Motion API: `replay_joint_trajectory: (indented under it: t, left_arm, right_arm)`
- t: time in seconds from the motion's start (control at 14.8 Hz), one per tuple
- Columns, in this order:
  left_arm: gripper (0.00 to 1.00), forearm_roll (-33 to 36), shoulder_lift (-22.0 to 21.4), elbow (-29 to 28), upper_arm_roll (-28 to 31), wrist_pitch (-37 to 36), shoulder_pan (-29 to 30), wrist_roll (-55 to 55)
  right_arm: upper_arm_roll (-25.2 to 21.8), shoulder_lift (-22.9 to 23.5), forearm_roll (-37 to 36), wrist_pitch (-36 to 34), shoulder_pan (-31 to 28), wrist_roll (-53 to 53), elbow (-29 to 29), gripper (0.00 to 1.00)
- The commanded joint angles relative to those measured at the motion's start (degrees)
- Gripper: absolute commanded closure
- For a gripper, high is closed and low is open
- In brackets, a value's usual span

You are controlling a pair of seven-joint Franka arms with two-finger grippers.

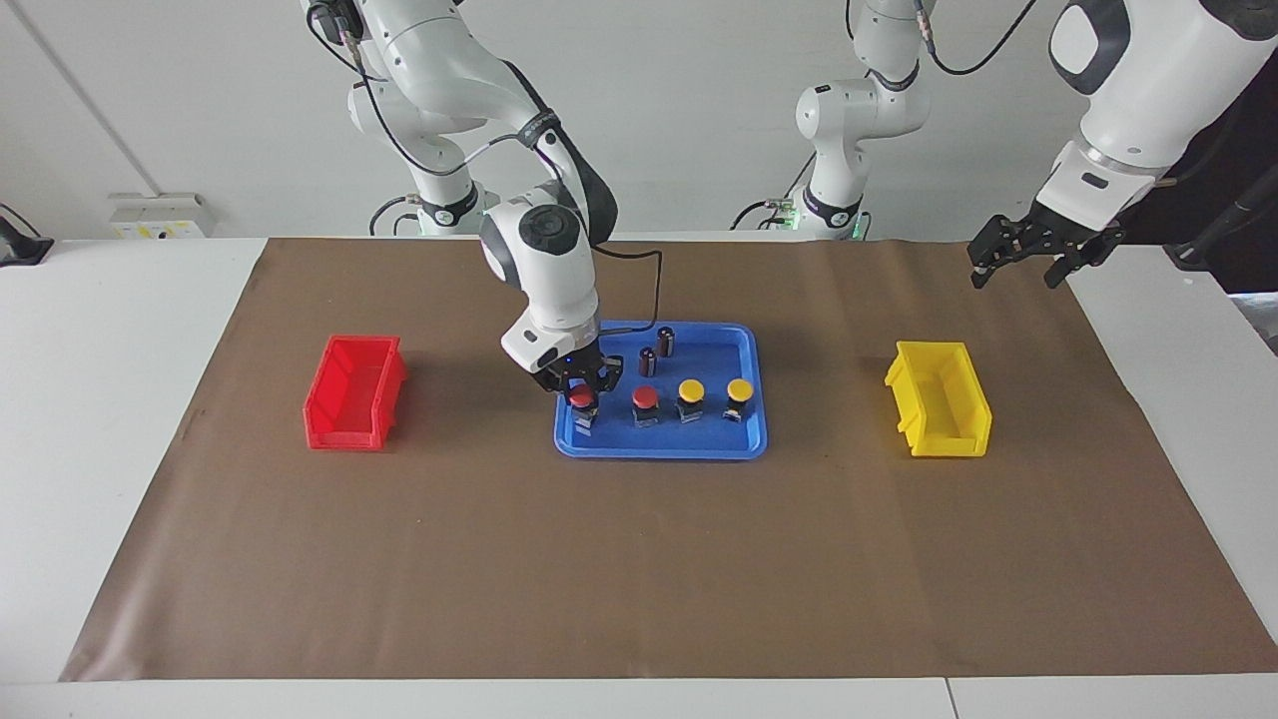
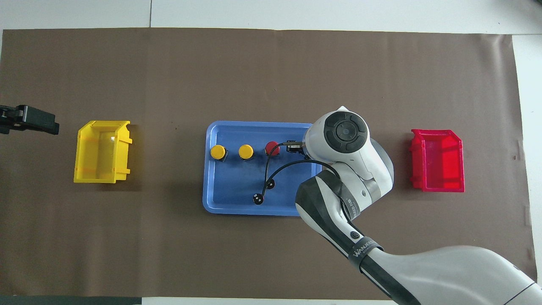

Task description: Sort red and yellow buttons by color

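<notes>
1. The red bin (image 1: 354, 391) sits empty near the right arm's end of the table, well apart from the blue tray (image 1: 744, 345). The long carry to it gives a loose grip time to fail.
2. The right gripper (image 1: 581, 391) is down in the tray, its fingers closed on the end red button (image 1: 582, 398). Its cap is domed and smooth; a pinch on the cap and not the base could let it squirt out on lifting.
3. The second red button (image 1: 645, 397) stands just beside the held one. A tilted lift could knock it over.
4. Two yellow buttons (image 1: 691, 389) (image 1: 739, 389) continue the same row, untouched. Two dark cylinders (image 1: 665, 341) (image 1: 647, 360) stand nearer the robots; the arm's cable hangs over them and might snag.
5. The yellow bin (image 1: 939, 397) sits empty toward the left arm's end.
6. The left gripper (image 1: 1020, 262) is moving through the air, wide open and holding nothing, over the mat's edge near the yellow bin.
</notes>
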Motion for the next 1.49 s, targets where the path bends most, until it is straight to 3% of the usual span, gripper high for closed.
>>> replay_joint_trajectory:
  t: [0.0,0.07,0.2,0.27,0.41,0.54,0.68,0.95,1.42]
  left_arm:
    - [0.0,-0.02,-3.53,-7.27,-0.05,5.14,-3.01,-3.81]
    - [0.01,-0.02,-2.48,-7.71,-0.22,6.8,-5.02,-7.22]
    - [0.03,-0.02,-0.46,-11.82,-0.22,14.51,-13.18,-19.4]
    - [0.05,-0.02,-0.02,-13.76,-0.31,17.77,-14.96,-23.29]
    - [0.1,-0.02,5.32,-15.18,-0.22,24.01,-21.36,-31.02]
    - [0.2,0.06,9.2,-15.18,-0.22,27.45,-23.58,-34.4]
    - [0.26,0.06,11.32,-15.27,-0.22,28.08,-24.03,-35.11]
    - [0.28,0.06,13.34,-16.94,-0.22,33.0,-25.87,-37.48]
    - [0.27,0.06,13.7,-17.38,-0.22,33.27,-27.98,-39.59]
  right_arm:
    - [0.36,0.72,-1.36,-8.68,-0.98,0.22,8.61,0.78]
    - [0.45,0.98,-1.36,-13.51,-2.2,-0.83,12.83,0.78]
    - [0.54,-2.77,-0.66,-19.6,-6.94,-8.88,14.11,0.78]
    - [0.54,-5.49,-0.39,-22.32,-9.31,-13.36,12.63,0.78]
    - [0.54,-12.08,-0.22,-25.16,-14.24,-22.6,6.58,0.78]
    - [0.36,-18.41,-0.13,-24.72,-19.24,-31.2,-0.63,0.78]
    - [-0.16,-22.29,3.45,-24.72,-24.77,-40.6,-3.9,0.78]
    - [-1.75,-26.52,7.08,-15.78,-33.06,-54.61,-14.17,0.78]
    - [-3.07,-27.23,7.6,-5.31,-32.98,-53.93,-22.01,0.78]
